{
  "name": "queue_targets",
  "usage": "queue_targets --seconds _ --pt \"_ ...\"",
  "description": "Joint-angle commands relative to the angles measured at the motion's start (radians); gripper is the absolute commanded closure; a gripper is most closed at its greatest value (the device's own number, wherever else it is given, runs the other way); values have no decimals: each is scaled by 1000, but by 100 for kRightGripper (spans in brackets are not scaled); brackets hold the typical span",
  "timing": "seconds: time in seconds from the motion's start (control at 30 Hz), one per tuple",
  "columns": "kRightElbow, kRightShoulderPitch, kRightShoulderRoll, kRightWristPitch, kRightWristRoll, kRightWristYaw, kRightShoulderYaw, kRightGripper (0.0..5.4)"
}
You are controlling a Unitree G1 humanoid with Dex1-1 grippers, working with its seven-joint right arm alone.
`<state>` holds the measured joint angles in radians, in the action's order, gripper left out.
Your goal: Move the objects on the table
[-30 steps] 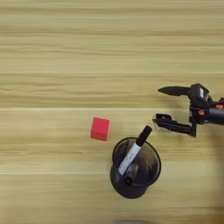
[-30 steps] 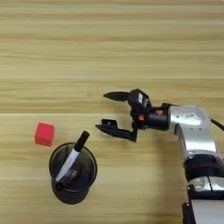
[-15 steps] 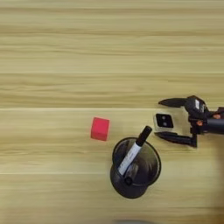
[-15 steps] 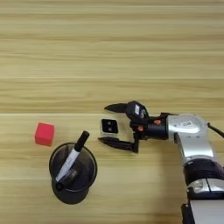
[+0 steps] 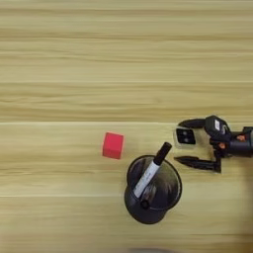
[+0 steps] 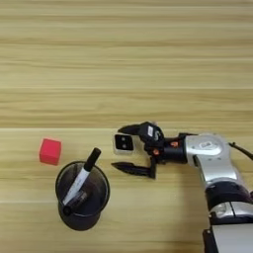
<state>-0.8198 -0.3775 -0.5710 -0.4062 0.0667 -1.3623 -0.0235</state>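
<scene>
With its two black fingers spread either side of the white cube (image 6: 123,143), the gripper (image 6: 124,148) risks nudging the cup (image 6: 82,201) just beyond its lower finger, toppling the marker (image 6: 81,178).

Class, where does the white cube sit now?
The white cube lies right of centre, between the open end effector fingers, just up-right of the cup.

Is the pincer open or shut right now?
Open. The pincer has its two black fingers spread apart, with the small white cube between them.
</scene>
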Motion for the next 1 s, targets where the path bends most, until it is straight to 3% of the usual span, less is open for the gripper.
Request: queue_targets --seconds 0.03,0.4,0.67,1.0 --pt "46 -67 -29 -8 21 26 14 77" --pt "52 -61 -25 -1 30 12 13 180" --pt "48 -63 -23 -4 30 8 15 288" --pt "77 -71 -18 10 65 -9 25 292"
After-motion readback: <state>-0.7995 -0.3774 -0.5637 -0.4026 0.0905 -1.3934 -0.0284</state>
